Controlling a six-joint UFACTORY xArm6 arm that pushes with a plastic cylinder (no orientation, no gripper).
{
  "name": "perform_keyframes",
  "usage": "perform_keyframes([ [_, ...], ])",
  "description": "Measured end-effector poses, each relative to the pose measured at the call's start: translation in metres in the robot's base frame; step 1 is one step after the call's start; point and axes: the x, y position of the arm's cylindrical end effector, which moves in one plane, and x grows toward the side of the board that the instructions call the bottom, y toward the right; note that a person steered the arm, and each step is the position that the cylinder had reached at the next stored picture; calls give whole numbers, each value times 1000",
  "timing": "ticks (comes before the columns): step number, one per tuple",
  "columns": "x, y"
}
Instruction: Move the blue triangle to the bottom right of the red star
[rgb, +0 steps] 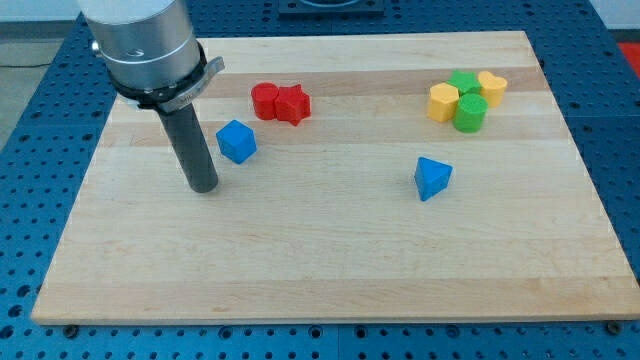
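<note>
The blue triangle (432, 178) lies right of the board's middle, far to the lower right of the red star (293, 104). The red star sits at the upper middle, touching a red round block (265, 100) on its left. My tip (204, 186) rests on the board at the left, far left of the blue triangle and just lower left of a blue cube (237, 141), a small gap apart from it.
At the upper right is a tight cluster: a yellow hexagon block (443, 102), a yellow heart-like block (491, 86), a green block (463, 82) and a green cylinder (470, 113). The wooden board (320, 270) rests on a blue perforated table.
</note>
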Motion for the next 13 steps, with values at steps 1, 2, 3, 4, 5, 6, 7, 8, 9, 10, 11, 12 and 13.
perform_keyframes([
  [1, -33, 20],
  [2, -54, 39],
  [3, -64, 56],
  [4, -65, 64],
  [5, -17, 80],
  [6, 31, 132],
  [7, 64, 206],
  [8, 77, 271],
  [9, 32, 283],
  [10, 1, 270],
  [11, -15, 245],
  [12, -23, 206],
  [13, -31, 174],
])
